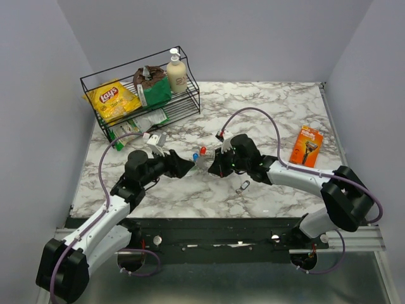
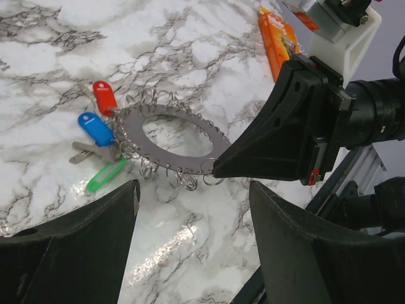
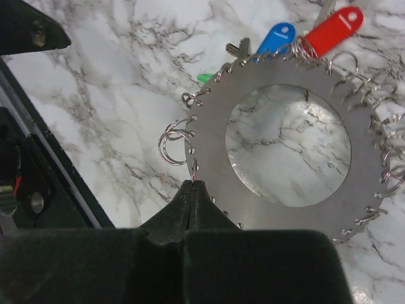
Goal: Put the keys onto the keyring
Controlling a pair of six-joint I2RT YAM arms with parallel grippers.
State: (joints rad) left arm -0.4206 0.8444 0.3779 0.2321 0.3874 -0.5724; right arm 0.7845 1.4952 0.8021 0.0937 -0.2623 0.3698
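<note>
The keyring is a flat silvery disc with a hollow centre and many small wire loops round its rim; it also shows in the left wrist view. My right gripper is shut on a small loop at its rim. The red key, blue key and green key hang from the loops at the ring's far rim. My left gripper is open and empty, just short of the ring.
A wire rack at the back left holds a Lay's bag, a brown bag and a soap bottle. An orange razor pack lies to the right. A small loose metal ring piece lies near the right arm.
</note>
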